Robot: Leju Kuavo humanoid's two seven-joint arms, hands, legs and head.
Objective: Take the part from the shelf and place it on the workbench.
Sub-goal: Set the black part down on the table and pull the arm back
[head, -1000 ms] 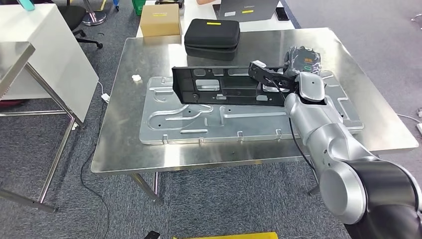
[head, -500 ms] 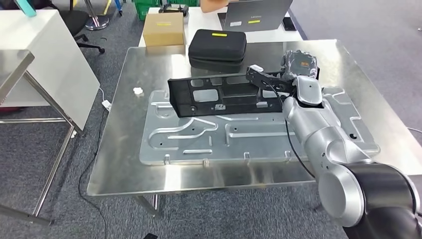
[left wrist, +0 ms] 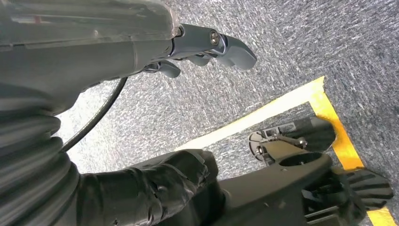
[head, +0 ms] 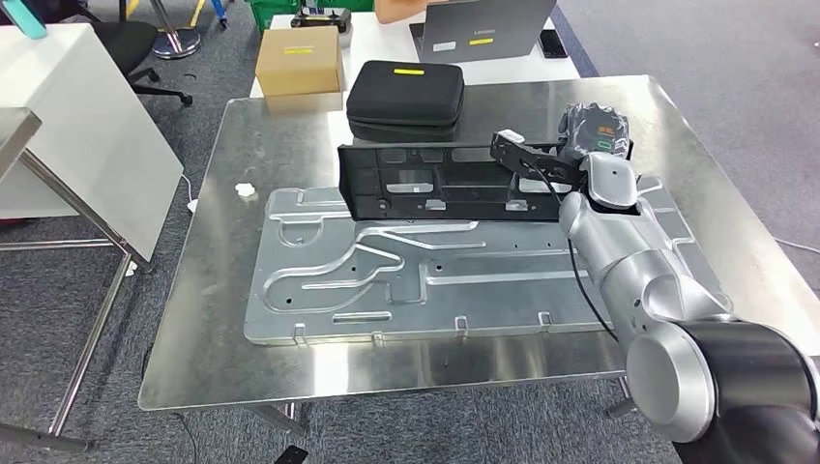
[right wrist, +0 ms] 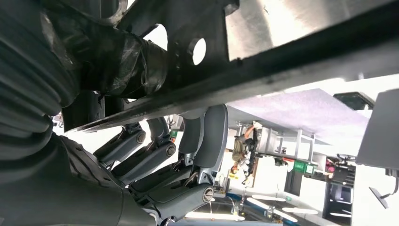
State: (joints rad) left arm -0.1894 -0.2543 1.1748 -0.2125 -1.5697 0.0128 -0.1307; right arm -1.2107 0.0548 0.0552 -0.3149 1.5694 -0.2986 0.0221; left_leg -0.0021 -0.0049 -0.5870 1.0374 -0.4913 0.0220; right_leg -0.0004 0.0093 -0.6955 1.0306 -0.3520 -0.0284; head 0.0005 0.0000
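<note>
The part is a long black plastic frame, flat-backed with raised edges, cut through with rectangular windows and small round holes. It stands on its long edge across the far side of a big pressed-metal panel that lies on the steel workbench, and it stretches away to the left of the right hand, which grips its near end. From above the hand is mostly a dark bundle behind the silver wrist. The right wrist camera gives more: the fingers curl close under the black frame, thumb up against its edge, clamped on it. Beyond the hand sits a black zip case and a cardboard box. The left hand hangs over grey carpet with yellow floor tape, fingers loosely bent around nothing.
</note>
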